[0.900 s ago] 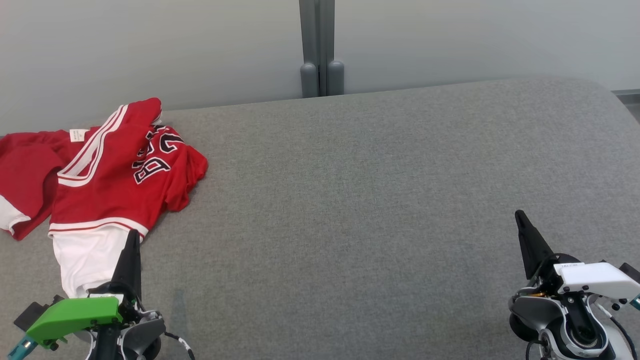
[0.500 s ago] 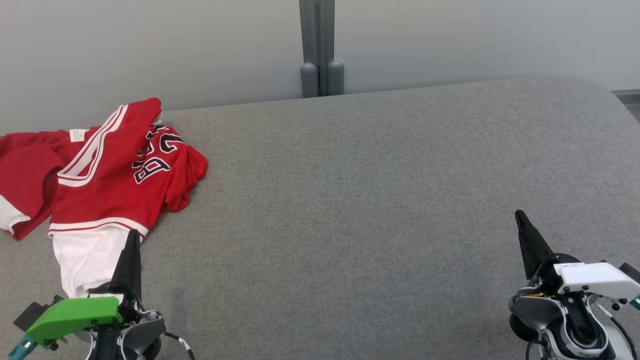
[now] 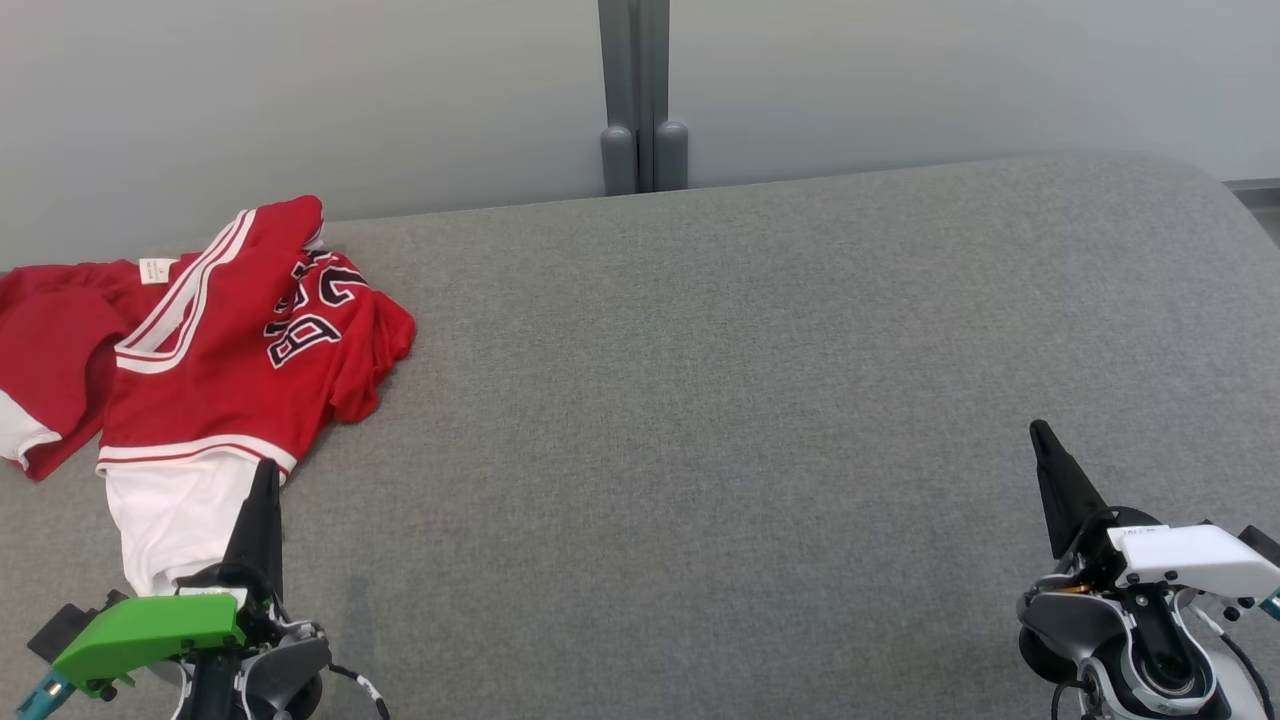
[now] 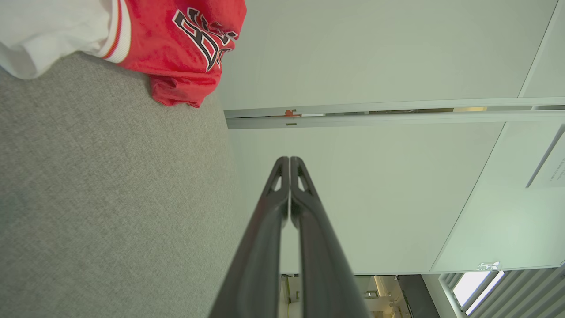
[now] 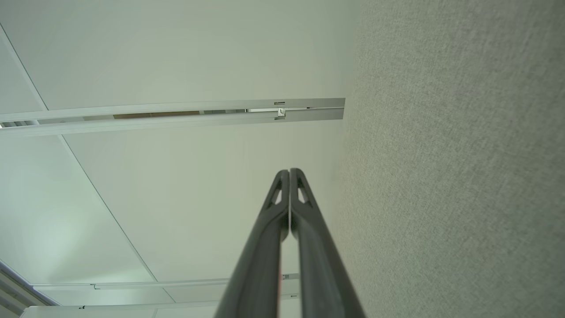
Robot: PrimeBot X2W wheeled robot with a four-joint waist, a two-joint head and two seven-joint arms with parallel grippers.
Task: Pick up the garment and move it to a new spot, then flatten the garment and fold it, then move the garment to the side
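Left gripper [image 3: 266,478], fingers pressed together, crumpled red-and-white garment [image 3: 230,370] just ahead to its left; right gripper [image 3: 1042,440], likewise closed, well apart over grey padded surface [image 3: 700,400].

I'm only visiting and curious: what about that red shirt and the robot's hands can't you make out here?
The jersey: head view, its left part is cut off by the picture's edge.
Its lettering: head view, folds hide part of it.
The white label: head view, too small to read.
The left gripper: head view, whether its tip touches the jersey behind it cannot be told.
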